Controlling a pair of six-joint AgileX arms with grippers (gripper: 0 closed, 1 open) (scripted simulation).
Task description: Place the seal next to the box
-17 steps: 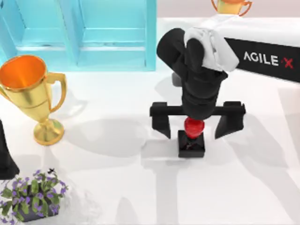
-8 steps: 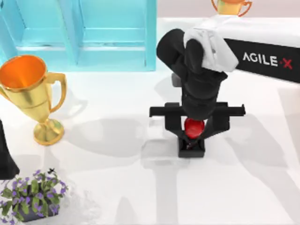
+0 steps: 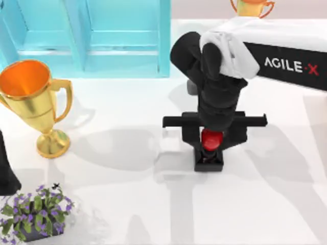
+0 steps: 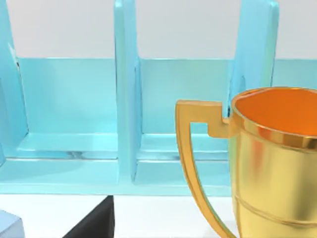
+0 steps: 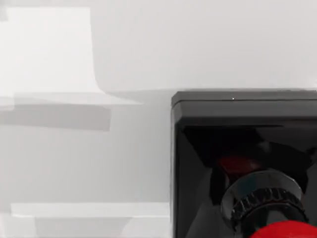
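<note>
The seal [image 3: 209, 153], a black square block with a red round knob, stands on the white table right of centre. My right gripper [image 3: 211, 138] reaches straight down over it, its fingers shut on the red knob. The right wrist view shows the seal's black base [image 5: 237, 144] from close up, with the red knob [image 5: 285, 230] at the edge. The box [image 3: 97, 35], a light blue open case with dividers, stands at the far left of the table and also appears as the box [image 4: 74, 124] in the left wrist view. My left arm [image 3: 5, 171] is parked at the left edge.
A large gold trophy [image 3: 33, 102] stands left of centre, in front of the box, and looms close as the trophy [image 4: 270, 158] in the left wrist view. A second trophy [image 3: 252, 6] sits at the far edge. A pot of purple flowers [image 3: 36, 212] is at the near left.
The right gripper's fingers have closed in from wide apart onto the seal's red knob. The seal has stayed in place on the table.
</note>
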